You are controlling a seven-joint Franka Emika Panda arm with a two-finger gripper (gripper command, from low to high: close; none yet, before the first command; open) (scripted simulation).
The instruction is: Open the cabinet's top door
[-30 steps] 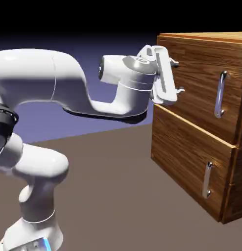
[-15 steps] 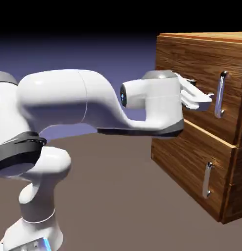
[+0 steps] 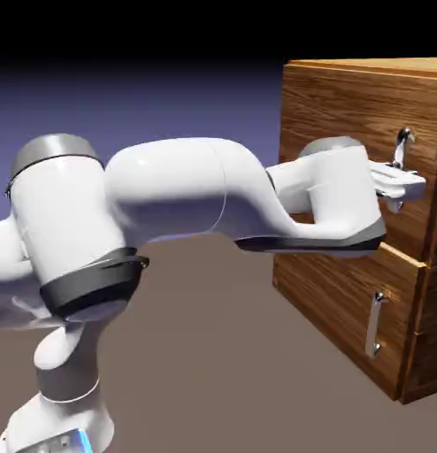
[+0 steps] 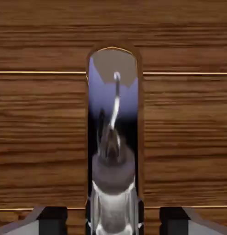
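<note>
Exterior view: the white arm reaches level to the right, its hand point(image 3: 401, 184) at the long silver handle point(image 3: 402, 140) of the top door point(image 3: 346, 115) on the cabinet point(image 3: 341, 274), which stands on the table point(image 3: 213, 354). The door looks shut.

Hand view: the handle point(image 4: 114, 151) fills the middle, the fingers still wide open around it. Closing the fingers, then a steady pull outward in an arc should suit, keeping the grip square.
</note>
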